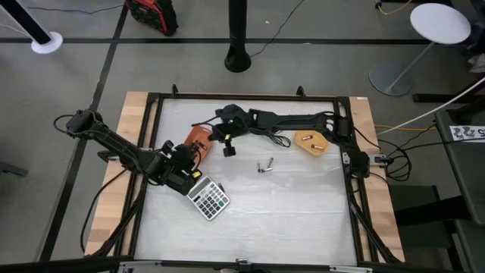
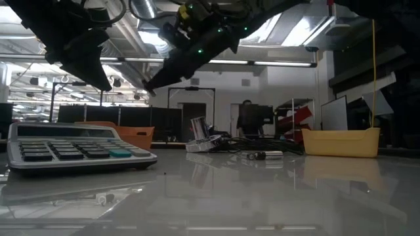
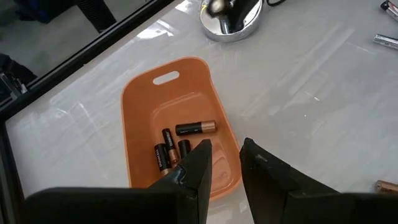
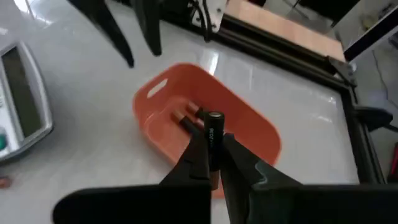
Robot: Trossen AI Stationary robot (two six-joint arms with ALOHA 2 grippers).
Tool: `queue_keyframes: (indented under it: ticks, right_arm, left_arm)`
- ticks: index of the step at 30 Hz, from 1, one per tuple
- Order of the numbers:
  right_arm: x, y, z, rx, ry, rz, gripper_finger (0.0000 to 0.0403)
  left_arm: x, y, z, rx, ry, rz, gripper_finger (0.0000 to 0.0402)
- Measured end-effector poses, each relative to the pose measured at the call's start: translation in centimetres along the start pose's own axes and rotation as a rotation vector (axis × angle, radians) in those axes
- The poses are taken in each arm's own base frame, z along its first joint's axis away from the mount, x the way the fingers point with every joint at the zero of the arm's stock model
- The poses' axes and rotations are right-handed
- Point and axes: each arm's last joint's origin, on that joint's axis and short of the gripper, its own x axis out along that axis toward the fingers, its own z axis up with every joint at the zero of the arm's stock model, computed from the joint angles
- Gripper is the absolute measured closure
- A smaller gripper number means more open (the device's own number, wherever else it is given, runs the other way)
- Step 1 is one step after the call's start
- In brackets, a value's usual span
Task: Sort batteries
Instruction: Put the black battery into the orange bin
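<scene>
Gripping battery (image 4: 214,140): right tool (image 4: 213,163) | left tool (image 3: 225,163) narrowly parted above orange tray (image 3: 193,74) | no readable labels

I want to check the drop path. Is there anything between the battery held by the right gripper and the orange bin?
Nothing visible blocks it. The right gripper holds a dark cylindrical battery upright above the orange plastic bin, whose open top is unobstructed. The left gripper, open, is near another side of the bin, not in the path.
</scene>
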Motion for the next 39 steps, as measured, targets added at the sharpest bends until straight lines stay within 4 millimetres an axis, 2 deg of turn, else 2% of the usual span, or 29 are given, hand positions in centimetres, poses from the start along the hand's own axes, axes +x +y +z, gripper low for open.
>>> queue_keyframes:
  ticks: [3,10,13,23,29,35,37,39]
  right_arm:
    - [0.9,-0.2,0.0,-0.014,-0.065,-0.030,0.0393]
    - [3.2,0.2,-1.3,-0.041,-0.127,0.021,0.0393]
    - [3.3,0.3,-1.6,-0.052,-0.120,0.040,0.0384]
    - [3.5,0.4,-1.9,-0.050,-0.107,0.050,0.0248]
    - [3.6,0.5,-2.1,-0.044,-0.068,0.029,0.0213]
    - [1.7,0.4,-2.3,0.025,0.145,-0.047,0.0221]
    - [0.7,1.1,-2.8,0.058,0.238,0.057,0.0229]
    - [-0.2,2.2,-3.2,0.121,0.301,0.236,0.0236]
  left_arm:
    - [0.0,0.0,0.0,0.000,0.000,0.000,0.0325]
    - [0.0,0.0,0.0,0.001,0.001,0.001,0.0325]
    - [0.0,0.0,0.0,0.001,0.001,0.000,0.0325]
    - [0.0,-0.6,0.3,-0.009,-0.014,-0.052,0.0325]
    - [-0.1,-1.3,0.7,0.031,-0.041,-0.098,0.0325]
    - [-0.1,-1.3,0.6,0.016,-0.039,-0.097,0.0325]
    - [-0.1,-1.2,0.6,0.018,-0.038,-0.095,0.0325]
    - [-0.1,-1.2,0.6,0.019,-0.038,-0.094,0.0325]
